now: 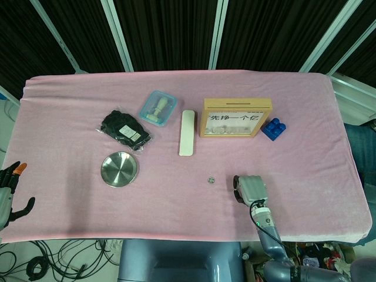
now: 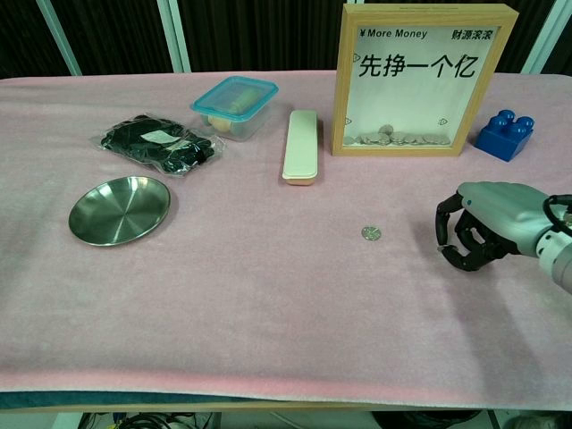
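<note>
Small silver coin (image 2: 371,233) lying flat on pink table cloth (image 2: 268,295), just left of right hand (image 2: 487,225) and apart from it, in front of wooden-framed glass money box (image 2: 420,79). Same coin (image 1: 211,180) seen from head view between round steel dish (image 1: 119,169) and the right hand (image 1: 249,189). Right hand resting palm-down on the cloth, dark fingers (image 2: 453,234) curled under the grey back, nothing between them, fingertips pointing toward the coin. Left hand (image 1: 8,194) at the table's left edge, off the cloth, fingers apart and holding nothing; visible in head view only. Money box standing upright, printed with black characters, several coins heaped at its bottom. Blue plastic building block (image 2: 504,134) just right of the box. Cream oblong case (image 2: 300,146) lying lengthwise just left of the box. Clear plastic container with teal lid (image 2: 235,106) further left, lid on, pale contents inside. Black items in a clear plastic bag (image 2: 159,143) beside the container, toward the left. Steel dish (image 2: 119,209) in front of the bag, upright, nothing in it.
</note>
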Tool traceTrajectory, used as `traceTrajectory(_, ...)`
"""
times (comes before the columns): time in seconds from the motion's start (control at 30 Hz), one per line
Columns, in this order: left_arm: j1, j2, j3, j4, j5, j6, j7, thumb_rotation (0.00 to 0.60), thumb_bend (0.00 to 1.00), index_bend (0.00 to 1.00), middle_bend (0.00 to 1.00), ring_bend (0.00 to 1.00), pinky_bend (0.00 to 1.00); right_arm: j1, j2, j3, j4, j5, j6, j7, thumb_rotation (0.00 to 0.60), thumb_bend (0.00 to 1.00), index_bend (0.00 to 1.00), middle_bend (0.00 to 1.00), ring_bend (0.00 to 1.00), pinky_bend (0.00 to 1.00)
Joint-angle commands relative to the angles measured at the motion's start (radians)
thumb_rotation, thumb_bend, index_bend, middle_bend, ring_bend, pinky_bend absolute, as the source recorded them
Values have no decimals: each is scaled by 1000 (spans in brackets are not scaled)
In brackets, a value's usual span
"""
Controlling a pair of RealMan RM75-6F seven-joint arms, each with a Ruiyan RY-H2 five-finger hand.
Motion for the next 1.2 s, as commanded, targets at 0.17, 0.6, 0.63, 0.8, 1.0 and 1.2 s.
traceTrajectory(0.17, 0, 0, 0, 1, 0, -1, 0, 600, 371, 54, 4, 0, 0, 1, -1, 2, 1, -3, -1, 3, 600, 361, 561, 822, 884, 917)
traceTrajectory(0.6, 0, 0, -1, -1, -1, 0, 0, 600, 371, 54, 4, 0, 1, 1, 0, 2, -2, -7, -6, 11, 600, 379, 612, 823, 886, 917)
traceTrajectory(0.63, 0, 0, -1, -1, -2, -1, 0, 600, 371, 54, 4, 0, 2, 1, 0, 2, -4, -9, -6, 14, 600, 381, 613, 823, 886, 917)
traceTrajectory(0.8, 0, 0, -1, -1, -1, -1, -1, 600, 371, 54, 4, 0, 2, 5, 13, 11, -22, -24, 3, 20, 600, 384, 619, 823, 887, 917)
traceTrajectory(1.0, -1, 1, -1, -2, 0, -1, -4, 600, 371, 54, 3, 0, 1, 17, 56, 44, -86, -14, 4, 11, 600, 383, 620, 823, 887, 917)
traceTrajectory(1.2, -1, 1, -3, -2, 0, -1, -11, 600, 371, 54, 4, 0, 1, 48, 158, 119, -201, 39, -21, -6, 600, 383, 621, 823, 887, 917)
